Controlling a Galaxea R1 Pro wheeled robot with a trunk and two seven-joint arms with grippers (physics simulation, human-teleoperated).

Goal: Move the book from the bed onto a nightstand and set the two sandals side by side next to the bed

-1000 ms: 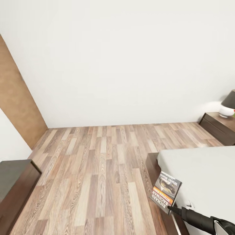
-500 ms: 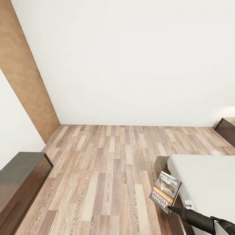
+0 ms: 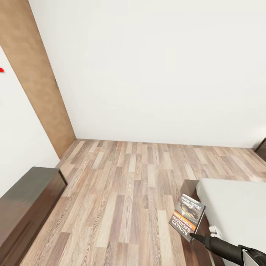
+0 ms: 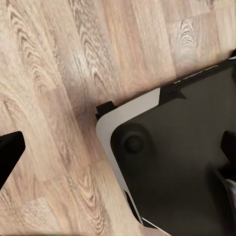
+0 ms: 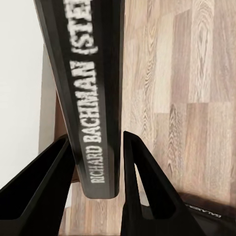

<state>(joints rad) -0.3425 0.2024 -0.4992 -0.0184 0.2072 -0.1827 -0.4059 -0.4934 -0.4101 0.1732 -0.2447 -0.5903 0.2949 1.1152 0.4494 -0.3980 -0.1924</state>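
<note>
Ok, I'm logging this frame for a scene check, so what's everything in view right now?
book: one, dark grey with orange band, held upright off the bed's corner
bed: one, light-grey mattress on dark-brown frame, lower right
dresser: one, dark brown, lower left by the wall
door: one, brown, left corner
floor: wood planks
walls: white
robot base: black, on the floor
right gripper: black fingers either side of the book's spine
</note>
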